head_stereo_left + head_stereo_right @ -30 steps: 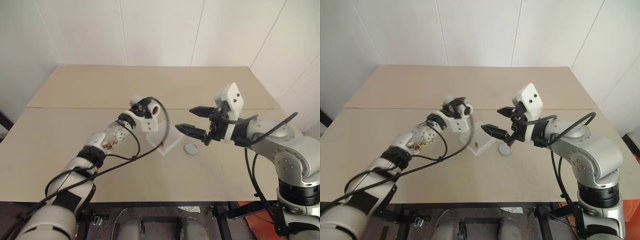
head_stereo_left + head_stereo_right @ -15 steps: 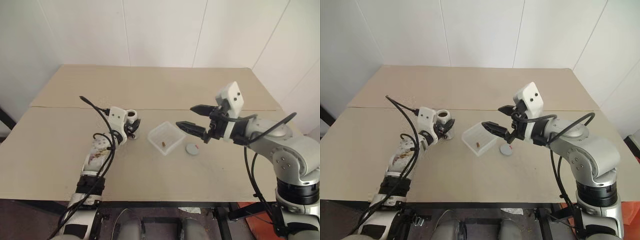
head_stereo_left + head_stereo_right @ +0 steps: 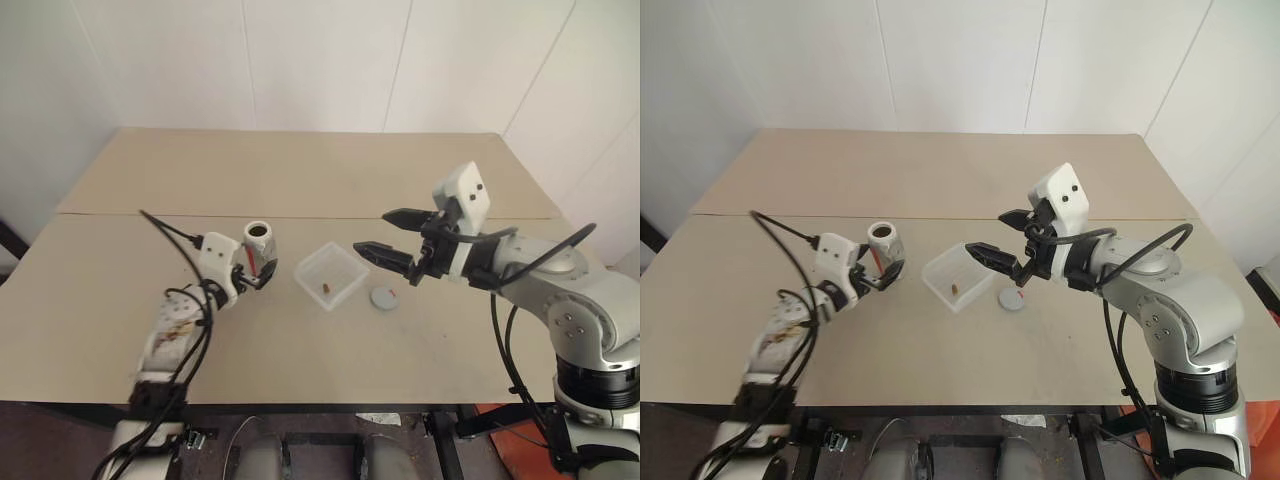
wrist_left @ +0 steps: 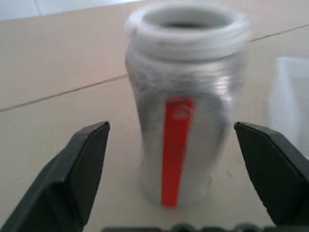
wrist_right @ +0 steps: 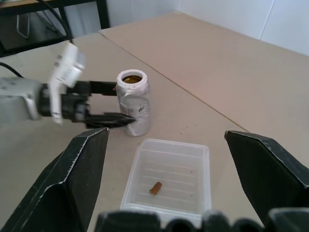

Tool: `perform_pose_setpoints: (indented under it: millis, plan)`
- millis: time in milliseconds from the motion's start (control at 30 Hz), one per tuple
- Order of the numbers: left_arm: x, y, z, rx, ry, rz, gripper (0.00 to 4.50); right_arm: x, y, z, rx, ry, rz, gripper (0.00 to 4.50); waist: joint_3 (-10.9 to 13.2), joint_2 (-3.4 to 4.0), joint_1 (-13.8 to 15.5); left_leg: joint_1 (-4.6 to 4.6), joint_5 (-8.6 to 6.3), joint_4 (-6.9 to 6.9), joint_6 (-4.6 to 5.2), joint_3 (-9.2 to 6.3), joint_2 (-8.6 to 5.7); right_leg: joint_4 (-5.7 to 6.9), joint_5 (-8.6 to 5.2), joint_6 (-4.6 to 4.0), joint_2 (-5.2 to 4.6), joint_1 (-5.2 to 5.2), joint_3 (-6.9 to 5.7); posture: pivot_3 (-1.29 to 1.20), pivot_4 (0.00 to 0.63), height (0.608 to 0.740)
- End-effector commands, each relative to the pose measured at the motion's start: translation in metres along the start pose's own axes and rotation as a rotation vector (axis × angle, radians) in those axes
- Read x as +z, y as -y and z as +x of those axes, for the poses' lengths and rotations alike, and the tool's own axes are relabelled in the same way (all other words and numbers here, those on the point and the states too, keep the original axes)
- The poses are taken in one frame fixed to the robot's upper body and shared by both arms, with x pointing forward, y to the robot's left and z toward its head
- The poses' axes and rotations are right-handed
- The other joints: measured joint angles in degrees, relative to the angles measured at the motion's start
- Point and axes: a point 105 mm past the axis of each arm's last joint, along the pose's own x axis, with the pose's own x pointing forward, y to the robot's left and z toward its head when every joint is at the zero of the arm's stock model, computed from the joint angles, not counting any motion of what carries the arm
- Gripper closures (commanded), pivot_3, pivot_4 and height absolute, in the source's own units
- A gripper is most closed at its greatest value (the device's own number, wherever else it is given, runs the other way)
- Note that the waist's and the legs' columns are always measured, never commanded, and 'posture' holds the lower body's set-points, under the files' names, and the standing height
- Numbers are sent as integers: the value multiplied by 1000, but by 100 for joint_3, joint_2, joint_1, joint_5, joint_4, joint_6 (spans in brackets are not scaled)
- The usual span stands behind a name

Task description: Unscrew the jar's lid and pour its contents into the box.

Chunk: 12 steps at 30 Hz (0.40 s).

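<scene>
Left eye view: jar [image 3: 259, 247] stands upright and lidless on the table [image 3: 300, 170], at 9 o'clock of the box [image 3: 332, 276]; left gripper [image 3: 257, 276] sits low at the jar's base, jaws spread, holding nothing as far as can be told. Lid [image 3: 383, 297] lies flat on the table at about 4 o'clock of the box, just beside it. Right gripper [image 3: 385, 232] hovers above the box's 3 o'clock side, jaws wide apart, empty. Right eye view: same layout, the contents [image 3: 955, 290], a small brown piece, lies inside the box, so the pour looks done. Left wrist view: jar fills the centre, red mark facing the camera, both black fingers [image 4: 79, 166] flank it with clear gaps either side, not touching. Right wrist view: jar at 11 o'clock of the box, box floor with the brown piece near its middle, left gripper's fingertips beside the jar wall. Risks, judged: left fingers sit very near the jar, so a sideways pull-out could clip it and tip it over toward the box; best to back straight off. Right gripper hangs above box and lid, a careless drop could nudge the light box and flick the piece out.
</scene>
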Motion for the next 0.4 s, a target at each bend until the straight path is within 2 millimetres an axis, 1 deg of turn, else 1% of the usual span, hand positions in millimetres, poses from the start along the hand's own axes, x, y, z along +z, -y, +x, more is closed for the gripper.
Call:
perform_pose_setpoints:
  millis: [33,133,200,267,333,367,400]
  plan:
    - [31,-3,-33,-47,52,33,8,9,4,-11,-6,30,-36,0,20,5,-1,-1,0,0,0,0,0,2,-1,-1,-1,-2,0,0,150,740]
    - [49,-7,-79,-150,36,93,8,3,11,-26,9,-1,-55,0,74,0,-11,-1,0,-2,-1,-2,4,1,-5,-7,0,-4,-3,0,150,740]
    - [62,-6,-110,-278,27,117,8,-2,15,-38,37,-14,-74,0,100,5,-9,-6,-2,-3,-3,0,6,-5,-15,-21,-2,-10,-4,0,150,740]
    - [74,-5,-139,-411,35,134,8,-14,21,-52,48,-51,-87,0,113,16,26,-11,-2,-3,-3,0,5,-9,-26,-32,-3,-13,-6,0,150,740]
    - [74,-8,-151,-459,10,128,8,-27,25,-58,53,-85,-101,0,115,19,67,-9,-2,-3,-3,1,2,-12,-43,-39,-6,-10,-7,0,150,740]
    - [72,-8,-152,-476,9,132,8,-34,27,-60,38,-103,-107,0,117,22,87,-5,-2,-3,-4,2,3,-13,-54,-30,-6,-9,-9,0,150,740]
    - [72,-6,-150,-488,7,160,8,-39,31,-62,2,-126,-97,0,117,22,87,4,-3,-3,-4,3,3,-14,-69,-9,-7,-2,-9,0,150,740]
